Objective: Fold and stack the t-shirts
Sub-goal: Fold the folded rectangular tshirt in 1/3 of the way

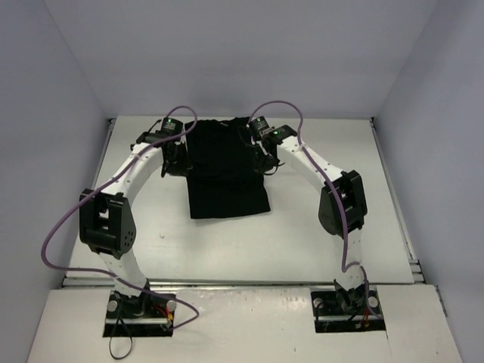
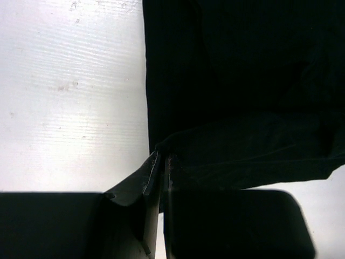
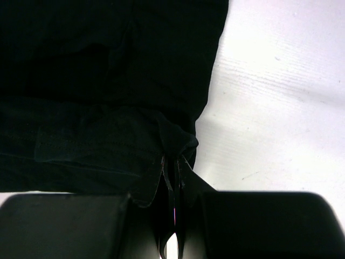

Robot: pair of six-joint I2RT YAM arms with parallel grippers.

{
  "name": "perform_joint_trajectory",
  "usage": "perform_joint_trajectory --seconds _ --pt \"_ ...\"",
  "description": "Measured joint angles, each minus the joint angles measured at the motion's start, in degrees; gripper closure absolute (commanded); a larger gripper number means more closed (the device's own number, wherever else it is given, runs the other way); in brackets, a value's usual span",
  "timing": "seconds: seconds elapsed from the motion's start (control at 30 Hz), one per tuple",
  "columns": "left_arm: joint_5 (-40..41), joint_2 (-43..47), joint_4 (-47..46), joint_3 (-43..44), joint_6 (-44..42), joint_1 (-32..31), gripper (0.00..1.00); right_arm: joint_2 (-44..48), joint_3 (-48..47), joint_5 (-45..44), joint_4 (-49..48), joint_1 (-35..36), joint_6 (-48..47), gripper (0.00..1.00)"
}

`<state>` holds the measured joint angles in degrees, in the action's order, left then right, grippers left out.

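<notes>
The black t-shirt (image 1: 224,170) lies on the white table, its near part being folded over; no logo shows. My left gripper (image 1: 175,160) is at the shirt's left edge and is shut on a pinch of the black cloth (image 2: 215,135), the jaws nearly together (image 2: 163,162). My right gripper (image 1: 265,160) is at the shirt's right edge and is shut on a bunched fold of the same shirt (image 3: 108,108), its tips together at the cloth (image 3: 173,162). Both grippers hold the folded layer's edge level with each other, above the lower part of the shirt.
The white table (image 1: 302,242) is walled by grey panels at the back and sides. A metal rail (image 1: 242,282) runs along the near edge by the arm bases. Purple cables (image 1: 68,227) loop off both arms.
</notes>
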<state>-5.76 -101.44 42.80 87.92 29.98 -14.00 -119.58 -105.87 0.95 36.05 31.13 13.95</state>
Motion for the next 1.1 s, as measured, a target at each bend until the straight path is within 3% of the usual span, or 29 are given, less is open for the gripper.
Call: perform_joint_trajectory --seconds 0.63,0.77,0.83,0.97,1.1 --pt "-0.4 -8.8 -5.8 1.3 0.1 0.2 1.00 -9.7 -8.8 -0.7 -0.3 -2.1 -3.1 0.99" --pt "-0.3 -9.0 -6.4 2.8 0.0 0.3 1.00 -9.8 -10.1 -0.7 -0.3 -2.6 -3.4 0.81" --pt "-0.4 -9.5 -6.5 3.6 0.0 0.3 0.92 -10.4 -11.2 -0.7 -0.3 -2.9 -3.6 0.70" --pt "-0.4 -10.7 -6.7 5.5 -1.0 0.7 0.60 -12.1 -14.0 -0.7 -0.4 -3.6 -4.2 0.46" --pt "-0.2 -10.4 -6.7 7.2 -2.1 1.7 0.47 -12.2 -16.9 0.0 -0.2 -4.7 -5.2 0.46"
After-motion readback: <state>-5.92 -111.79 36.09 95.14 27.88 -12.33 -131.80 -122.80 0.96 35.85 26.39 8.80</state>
